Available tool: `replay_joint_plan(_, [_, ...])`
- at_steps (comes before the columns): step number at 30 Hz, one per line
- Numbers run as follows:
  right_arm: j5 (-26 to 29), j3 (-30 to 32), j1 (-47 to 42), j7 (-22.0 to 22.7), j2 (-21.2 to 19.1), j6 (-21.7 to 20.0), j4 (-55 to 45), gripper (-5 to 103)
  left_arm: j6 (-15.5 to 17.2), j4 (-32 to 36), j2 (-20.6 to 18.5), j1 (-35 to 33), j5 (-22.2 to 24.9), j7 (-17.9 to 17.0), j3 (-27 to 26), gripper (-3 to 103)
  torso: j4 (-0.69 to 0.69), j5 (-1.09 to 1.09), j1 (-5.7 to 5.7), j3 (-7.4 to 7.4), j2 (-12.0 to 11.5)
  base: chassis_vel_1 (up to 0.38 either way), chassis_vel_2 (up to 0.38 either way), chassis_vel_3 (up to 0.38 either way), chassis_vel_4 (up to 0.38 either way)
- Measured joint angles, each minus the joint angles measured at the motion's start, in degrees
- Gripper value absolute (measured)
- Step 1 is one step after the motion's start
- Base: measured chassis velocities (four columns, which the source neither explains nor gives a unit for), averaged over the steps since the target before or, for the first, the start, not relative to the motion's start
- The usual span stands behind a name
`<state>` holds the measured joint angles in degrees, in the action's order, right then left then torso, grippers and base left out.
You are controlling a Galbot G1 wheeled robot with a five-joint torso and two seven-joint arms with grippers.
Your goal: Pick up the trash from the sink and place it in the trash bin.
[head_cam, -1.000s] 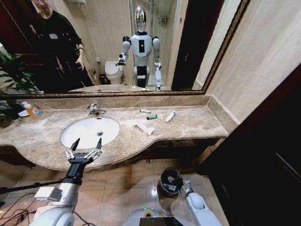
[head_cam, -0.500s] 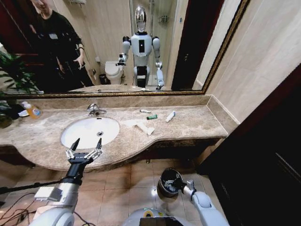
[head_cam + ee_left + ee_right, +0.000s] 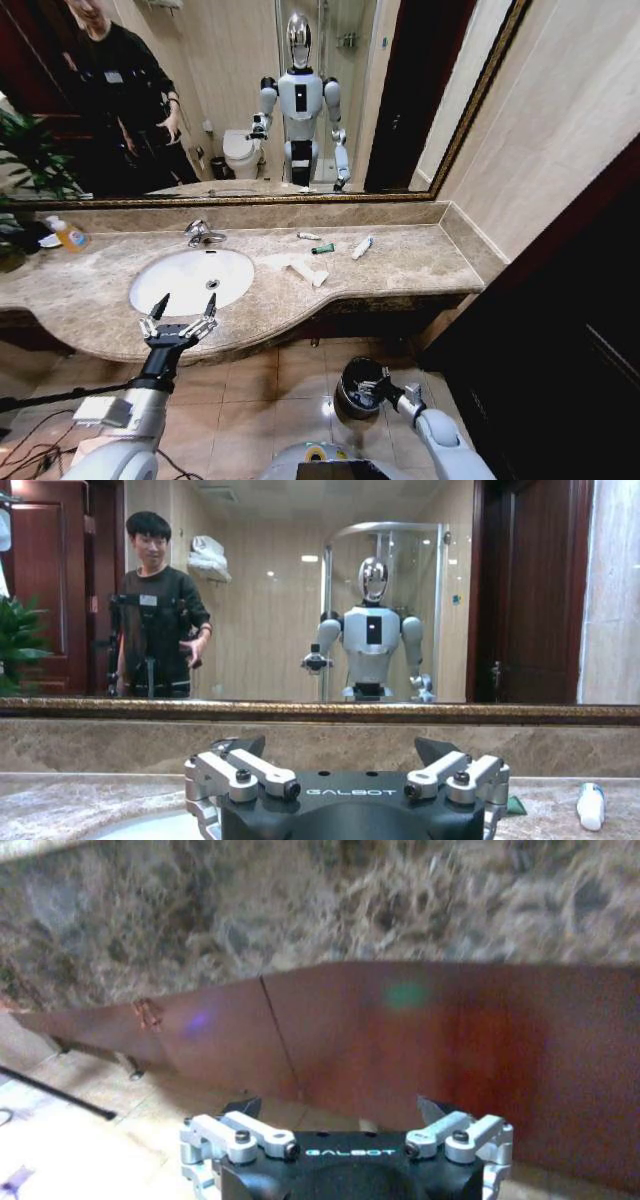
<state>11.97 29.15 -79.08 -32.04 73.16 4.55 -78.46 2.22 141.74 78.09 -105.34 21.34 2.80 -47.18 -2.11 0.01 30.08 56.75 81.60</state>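
The white oval sink (image 3: 190,280) is set in a beige marble counter. The trash lies on the counter to the right of the basin: crumpled paper (image 3: 295,265), a thin white stick (image 3: 308,236), a green tube (image 3: 323,248) and a white tube with a blue end (image 3: 362,246). My left gripper (image 3: 182,315) hovers open at the counter's front edge, before the basin. The left wrist view shows its empty fingers (image 3: 245,746) and the white tube (image 3: 590,806) far off. The dark trash bin (image 3: 352,392) stands on the floor. My right gripper (image 3: 380,385) is open over its mouth, low under the counter.
A chrome faucet (image 3: 200,233) rises behind the basin. A clear bottle of orange liquid (image 3: 68,235) stands at the far left of the counter. In the right wrist view, the right gripper (image 3: 338,1106) faces a red-brown cabinet panel (image 3: 400,1042) below the marble edge.
My right arm has risen a little near the bin. The left arm and the litter have not moved.
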Motion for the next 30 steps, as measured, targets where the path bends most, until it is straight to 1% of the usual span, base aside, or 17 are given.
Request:
replay_joint_plan(2, [0.4,0.0,-0.5,0.9,-0.5,-0.5,-1.7,100,0.0,0.0,0.0,0.0,0.0,0.0,0.0,100,0.00,0.00,0.00,0.00,0.0,0.000,0.000,0.000,0.000])
replay_joint_plan(5, [2.5,0.0,-2.8,2.9,-2.5,-3.7,-8.8,100,0.0,0.0,0.0,0.0,0.0,0.0,0.0,100,0.00,-0.01,0.00,0.00,0.0,0.000,0.000,0.000,0.000])
replay_joint_plan(6, [2.5,0.0,-2.8,2.9,-2.5,-3.7,-8.8,100,0.0,0.0,0.0,0.0,0.0,0.0,0.0,100,0.00,-0.01,0.00,0.00,0.0,0.000,0.000,0.000,0.000])
replay_joint_plan(7, [3.3,0.0,-3.5,3.6,-3.2,-4.5,-11.1,100,0.0,0.0,0.0,0.0,0.0,0.0,0.0,100,0.00,-0.01,0.00,0.00,0.0,0.000,0.000,0.000,0.000])
replay_joint_plan(9, [4.7,0.0,-5.6,6.4,-4.5,-7.6,-17.4,100,0.0,0.0,0.0,0.0,0.0,0.0,0.0,100,0.00,-0.01,0.00,0.00,0.0,0.000,0.000,0.000,0.000])
replay_joint_plan(10, [4.7,0.0,-5.6,6.4,-4.5,-7.6,-17.4,100,0.0,0.0,0.0,0.0,0.0,0.0,0.0,100,0.00,-0.01,0.00,0.00,0.0,0.000,0.000,0.000,0.000])
replay_joint_plan(12, [6.4,-0.4,-7.6,10.5,-5.5,-10.5,-23.2,100,0.0,0.0,0.0,0.0,0.0,0.0,0.0,100,0.00,-0.01,0.00,0.00,0.0,0.000,0.000,0.000,0.000])
replay_joint_plan(14, [7.8,-0.6,-9.0,14.3,-6.1,-12.1,-29.2,100,0.0,0.0,0.0,0.0,0.0,0.0,0.0,100,0.00,-0.01,0.00,0.00,0.0,0.000,0.000,0.000,0.000])
replay_joint_plan(15, [7.8,-0.6,-9.0,14.3,-6.1,-12.1,-29.2,100,0.0,0.0,0.0,0.0,0.0,0.0,0.0,100,0.00,-0.01,0.00,0.00,0.0,0.000,0.000,0.000,0.000])
replay_joint_plan(18, [11.8,-0.3,-9.6,18.6,-7.3,-14.7,-36.8,100,0.0,0.0,0.0,0.0,0.0,0.0,0.0,100,0.00,-0.01,0.00,0.00,0.0,0.000,0.000,0.000,0.000])
replay_joint_plan(19, [11.8,-0.3,-9.6,18.6,-7.3,-14.7,-36.8,100,0.0,0.0,0.0,0.0,0.0,0.0,0.0,100,0.00,-0.01,0.00,0.00,0.0,0.000,0.000,0.000,0.000])
replay_joint_plan(22, [16.0,-0.3,-7.4,23.4,-8.6,-17.9,-40.8,100,0.0,0.0,0.0,0.0,0.0,0.0,0.0,100,0.00,-0.01,0.00,0.00,0.0,0.000,0.000,0.000,0.000])
replay_joint_plan(23, [16.0,-0.3,-7.4,23.4,-8.6,-17.9,-40.8,100,0.0,0.0,0.0,0.0,0.0,0.0,0.0,100,0.00,-0.01,0.00,0.00,0.0,0.000,0.000,0.000,0.000])
replay_joint_plan(25, [18.2,-0.9,-4.5,27.1,-9.5,-20.2,-42.6,100,0.0,0.0,0.0,0.0,0.0,0.0,0.0,100,0.00,0.00,0.00,0.00,0.0,0.000,0.000,0.000,0.000])
replay_joint_plan(26, [18.2,-0.9,-4.5,27.1,-9.5,-20.2,-42.6,100,0.0,0.0,0.0,0.0,0.0,0.0,0.0,100,0.00,0.00,0.00,0.00,0.0,0.000,0.000,0.000,0.000])
replay_joint_plan(29, [20.6,-1.9,0.1,29.3,-10.9,-23.0,-44.1,100,0.0,0.0,0.0,0.0,0.0,0.0,0.0,100,0.00,0.00,0.00,0.00,0.0,0.000,0.000,0.000,0.000])
replay_joint_plan(30, [20.6,-1.9,0.1,29.3,-10.9,-23.0,-44.1,100,0.0,0.0,0.0,0.0,0.0,0.0,0.0,100,0.00,0.00,0.00,0.00,0.0,0.000,0.000,0.000,0.000])
